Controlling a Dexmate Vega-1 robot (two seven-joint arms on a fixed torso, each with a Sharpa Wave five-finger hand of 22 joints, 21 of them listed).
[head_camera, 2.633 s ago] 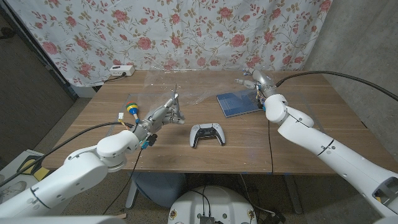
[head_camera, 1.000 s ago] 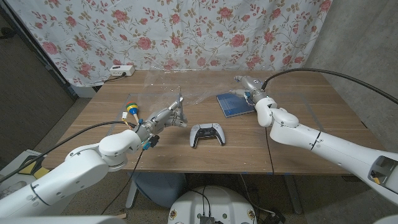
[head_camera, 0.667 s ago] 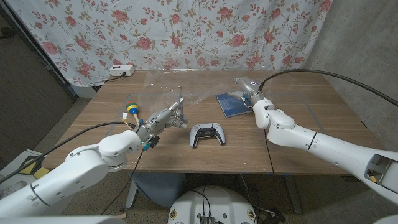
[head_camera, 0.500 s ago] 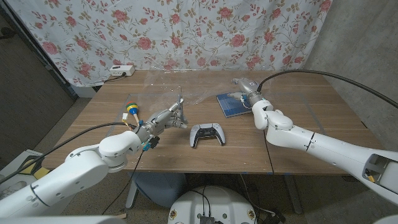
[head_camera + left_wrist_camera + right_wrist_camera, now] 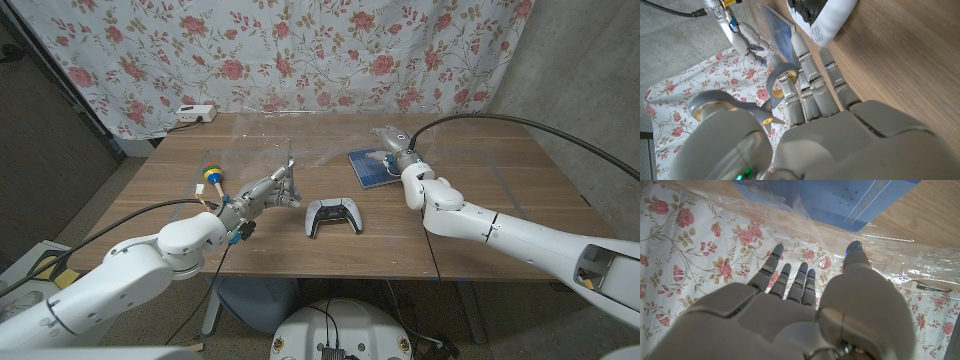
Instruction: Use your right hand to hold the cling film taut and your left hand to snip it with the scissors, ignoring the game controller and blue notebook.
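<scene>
The right hand (image 5: 392, 141) is swinging in over the blue notebook (image 5: 377, 166), fingers spread and grasping nothing, nearing the cling film (image 5: 322, 142) stretched across the far desk (image 5: 480, 205), while the left hand (image 5: 268, 187) keeps gripping the scissors (image 5: 287, 168), so tautening looks imminent.

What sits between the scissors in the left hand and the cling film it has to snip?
Nothing visible. The left hand holds the scissors raised, blades pointing toward the cling film stretched above the table's far side. The game controller lies nearer, to the scissors' right, off that line.
</scene>
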